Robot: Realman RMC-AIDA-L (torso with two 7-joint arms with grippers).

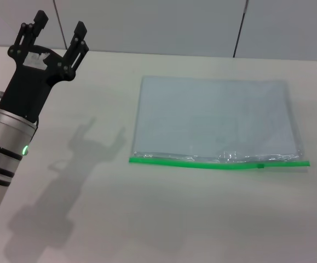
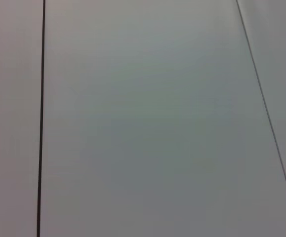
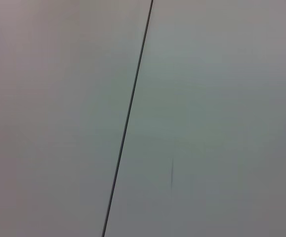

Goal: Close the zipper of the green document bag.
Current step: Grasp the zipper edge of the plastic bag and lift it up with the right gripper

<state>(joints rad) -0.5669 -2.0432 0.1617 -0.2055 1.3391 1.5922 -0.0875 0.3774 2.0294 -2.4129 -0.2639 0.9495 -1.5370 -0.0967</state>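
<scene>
1. Our left gripper hangs above the table, well off to the left of the bag, with its two black fingers spread wide and nothing between them.
2. Our right gripper is out of sight in every view, so we cannot say how its fingers stand; both wrist views show only plain wall panels with a dark seam.
3. The bag lies flat on the table, and the zipper runs along the bag's near long edge, the one facing us.
4. The small dark slider sits on that strip toward the bag's right end; the plastic just behind the strip, left of the slider, looks puckered, which suggests that stretch is not sealed.
5. To do this step well, we judge one gripper should pin the bag near the strip while the other pinches the slider squarely and draws it straight along the strip, keeping low so the bag does not lift or skid.
6. We find no brand or readable writing; a pale label on the left gripper's body is illegible.
</scene>
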